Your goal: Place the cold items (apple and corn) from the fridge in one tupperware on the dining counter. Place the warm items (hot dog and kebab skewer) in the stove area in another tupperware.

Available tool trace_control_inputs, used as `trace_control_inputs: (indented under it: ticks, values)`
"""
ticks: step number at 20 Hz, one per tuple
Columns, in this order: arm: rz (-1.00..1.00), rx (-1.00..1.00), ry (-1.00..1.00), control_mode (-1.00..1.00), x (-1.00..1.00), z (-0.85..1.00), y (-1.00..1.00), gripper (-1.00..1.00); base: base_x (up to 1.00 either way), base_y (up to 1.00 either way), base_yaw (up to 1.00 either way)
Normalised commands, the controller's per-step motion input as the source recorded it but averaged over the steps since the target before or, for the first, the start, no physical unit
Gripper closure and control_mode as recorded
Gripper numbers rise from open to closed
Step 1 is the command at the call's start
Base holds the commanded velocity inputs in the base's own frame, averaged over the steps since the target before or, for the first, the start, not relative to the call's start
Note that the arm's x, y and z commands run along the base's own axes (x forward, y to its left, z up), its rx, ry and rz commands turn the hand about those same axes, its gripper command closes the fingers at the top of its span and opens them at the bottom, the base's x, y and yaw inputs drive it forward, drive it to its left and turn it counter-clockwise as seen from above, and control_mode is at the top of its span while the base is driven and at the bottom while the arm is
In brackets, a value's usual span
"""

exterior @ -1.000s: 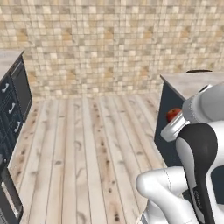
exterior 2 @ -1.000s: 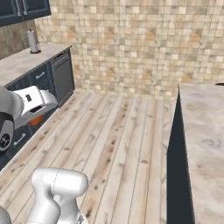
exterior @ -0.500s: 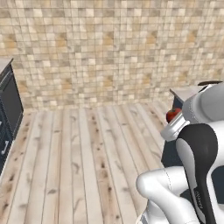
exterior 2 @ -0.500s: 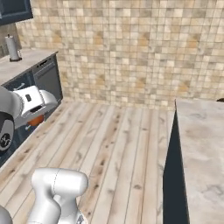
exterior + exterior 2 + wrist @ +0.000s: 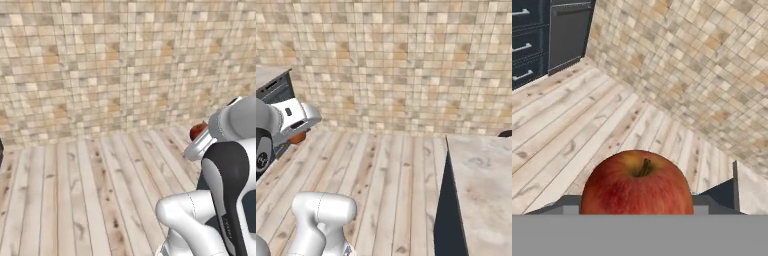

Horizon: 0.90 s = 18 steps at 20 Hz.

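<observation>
Left base view: my arm fills the lower right of the frame, and the apple (image 5: 197, 131) shows as a red lump at the right edge, tucked just behind my wrist. Compared with a second ago, the dark cabinets at the left and the worktop corner at the right have slid out of frame; the whole picture has swung toward the tiled wall, so my base is turning, not the things.

Right base view: the apple (image 5: 296, 137) peeks out orange-red under my hand at the left edge, and the pale worktop (image 5: 481, 185) sits at the lower right, larger than earlier.

Hand view: the apple (image 5: 637, 185) sits at the bottom centre, stem up, so my jaws are part-closed around it. I judge the task barely begun: one cold item is carried, none is boxed yet, and no tupperware is in sight.
</observation>
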Motion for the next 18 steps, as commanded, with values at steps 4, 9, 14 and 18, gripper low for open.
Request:
trace_control_inputs:
  ticks: [4, 9, 14, 18]
  values:
    - [0.0, 0.0, 0.0, 1.0, 0.0, 0.0, 0.0, 1.0, 1.0, 0.52, -0.52]
    - [0.0, 0.0, 0.0, 1.0, 0.0, 0.0, 0.0, 1.0, 1.0, 0.74, -0.68]
    - [0.0, 0.0, 0.0, 1.0, 0.0, 0.0, 0.0, 1.0, 0.99, 0.8, -0.71]
    - [0.0, 0.0, 0.0, 1.0, 0.0, 0.0, 0.0, 1.0, 0.97, 0.82, -0.71]
